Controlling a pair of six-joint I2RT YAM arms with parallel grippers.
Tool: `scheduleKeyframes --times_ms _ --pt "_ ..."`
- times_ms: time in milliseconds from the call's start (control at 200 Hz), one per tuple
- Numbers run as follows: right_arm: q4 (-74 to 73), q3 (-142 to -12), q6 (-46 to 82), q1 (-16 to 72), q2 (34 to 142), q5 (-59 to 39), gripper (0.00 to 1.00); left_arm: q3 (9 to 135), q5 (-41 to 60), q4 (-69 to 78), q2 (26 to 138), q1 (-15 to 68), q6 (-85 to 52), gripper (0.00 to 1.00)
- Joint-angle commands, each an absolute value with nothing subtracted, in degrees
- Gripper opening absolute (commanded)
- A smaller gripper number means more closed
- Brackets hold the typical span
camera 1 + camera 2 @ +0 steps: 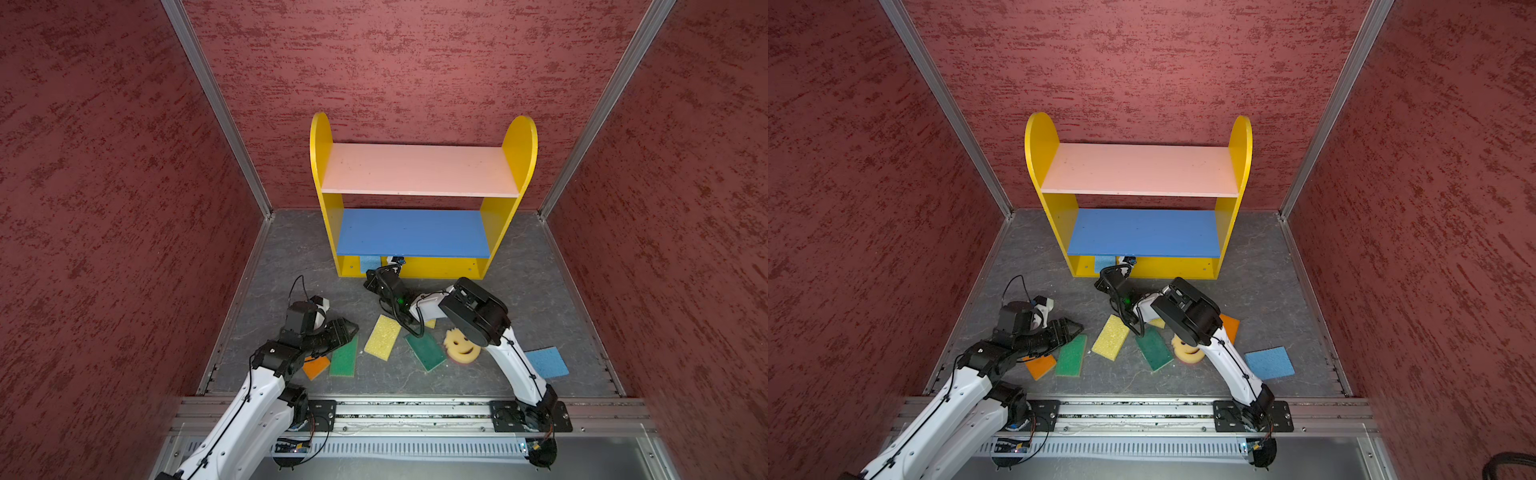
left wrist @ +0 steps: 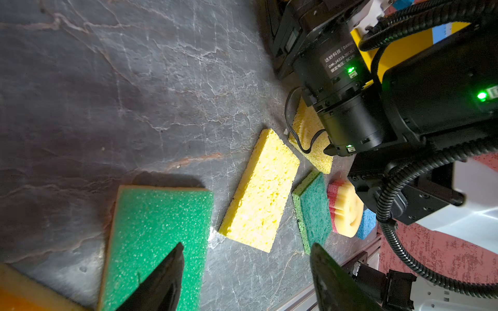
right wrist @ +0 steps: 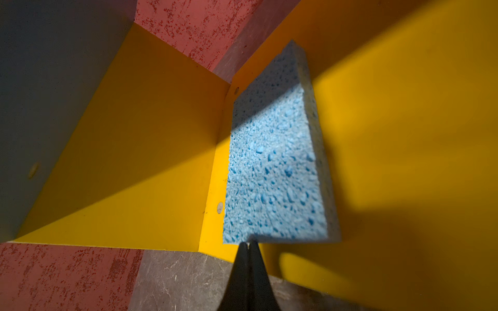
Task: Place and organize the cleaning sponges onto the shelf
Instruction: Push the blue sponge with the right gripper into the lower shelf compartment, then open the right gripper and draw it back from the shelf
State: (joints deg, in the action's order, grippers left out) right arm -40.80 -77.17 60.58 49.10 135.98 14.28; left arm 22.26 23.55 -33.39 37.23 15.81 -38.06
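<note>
A blue sponge (image 1: 370, 263) (image 1: 1104, 262) (image 3: 275, 167) lies flat on the yellow base (image 1: 440, 268) (image 3: 404, 134) of the shelf (image 1: 519, 149) (image 1: 1241, 145), at the base's left end, just beside the left side panel. It is the one sponge seen on the shelf, tucked under the blue middle board (image 1: 411, 232). The shelf stands at the middle of the table's (image 1: 291, 249) far edge.

The right gripper (image 3: 248, 245) reaches into that bottom tier. Its jaws are pressed together, and their tips meet the sponge's near edge.

The other sponges lie on the near half of the table. From the left:
- an orange sponge (image 1: 316, 366)
- a green sponge (image 1: 345, 357)
- a yellow sponge (image 1: 382, 336)
- a darker green sponge (image 1: 426, 351)
- the round smiley sponge (image 1: 459, 347)
- a second blue sponge (image 1: 546, 361), toward the near right corner

A second yellow sponge (image 2: 310, 134) and a second orange sponge (image 1: 1230, 326) show partly from under the right arm (image 1: 473, 311).

The left gripper (image 1: 353, 328) (image 2: 246, 246) hangs over the first green sponge's far end, its jaws wide with nothing between them.
</note>
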Motion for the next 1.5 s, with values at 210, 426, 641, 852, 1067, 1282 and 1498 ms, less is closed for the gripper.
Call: scheduleKeyframes --times_ms 210,426,641,852,1067,1282,1498 --pt "-35.66 -76.94 61.65 48.95 138.95 13.89 0.00 21.63 23.38 -32.60 37.44 16.05 -37.44 0.73" --pt "-34.72 -79.27 61.19 48.97 139.84 13.51 0.00 21.67 23.63 -32.17 37.99 16.04 -37.56 0.74" --pt "-35.74 -77.55 61.24 48.99 139.22 13.37 0.00 21.62 23.50 -32.52 38.13 16.08 -37.35 0.74" --pt "-37.55 -73.23 61.55 49.00 134.66 11.09 0.00 22.47 23.43 -32.92 38.16 16.08 -37.31 0.73" --pt "-35.21 -68.22 57.78 48.96 123.68 8.31 0.00 25.90 22.08 -34.92 38.15 15.84 -36.48 0.73" --pt "-31.82 -54.94 58.45 49.56 107.45 9.55 0.00 30.37 19.86 -36.63 37.35 14.31 -36.52 0.74" --pt "-12.75 -42.85 58.13 49.75 87.00 18.52 0.00 36.63 14.35 -39.21 39.75 11.64 -35.21 0.79"
